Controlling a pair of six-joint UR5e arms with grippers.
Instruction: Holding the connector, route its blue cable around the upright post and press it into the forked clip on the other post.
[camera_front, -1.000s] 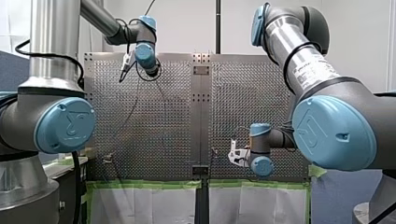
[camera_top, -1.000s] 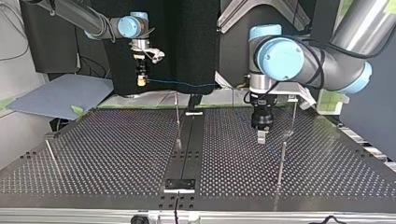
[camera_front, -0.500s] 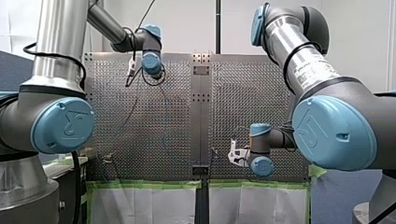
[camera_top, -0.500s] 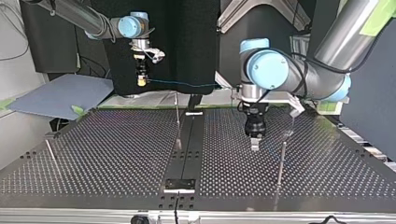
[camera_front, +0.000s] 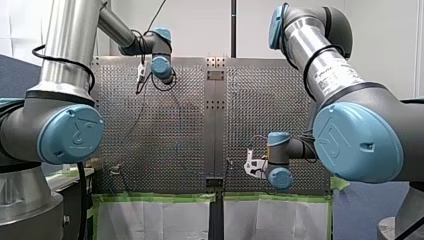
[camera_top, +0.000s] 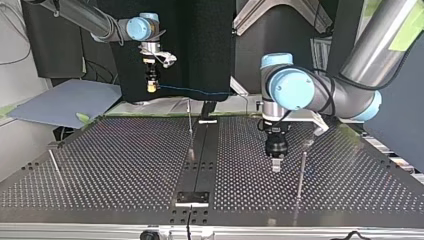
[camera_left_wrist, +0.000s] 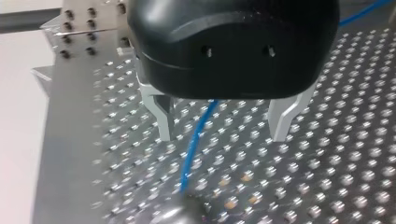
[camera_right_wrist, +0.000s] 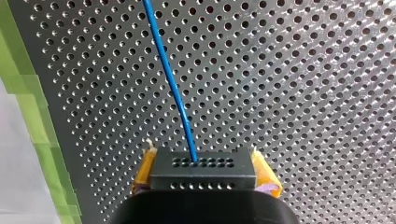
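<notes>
My left claw (camera_top: 276, 166) has slid nearer the top view's front edge, beside the thin upright metal post (camera_top: 300, 172).
Its metal fingers (camera_left_wrist: 161, 114) stand wide, the blue cable (camera_left_wrist: 196, 140) between them. My right claw (camera_top: 150, 87), unmoved, clamps the black perforated connector block (camera_right_wrist: 201, 170) in yellow pads (camera_right_wrist: 142, 175) above the perforated steel worktop's (camera_top: 110, 165) far edge; the cable runs level toward that view's right, lost mid-view.

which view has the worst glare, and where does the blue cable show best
Left wrist view: the table glints hardest, under the open left hand, yet the blue cable stands out. Right wrist view: even light, cable plainest, running from the connector in the right hand. Top view: pale sheen on the table; cable faint against the dark backdrop.
</notes>
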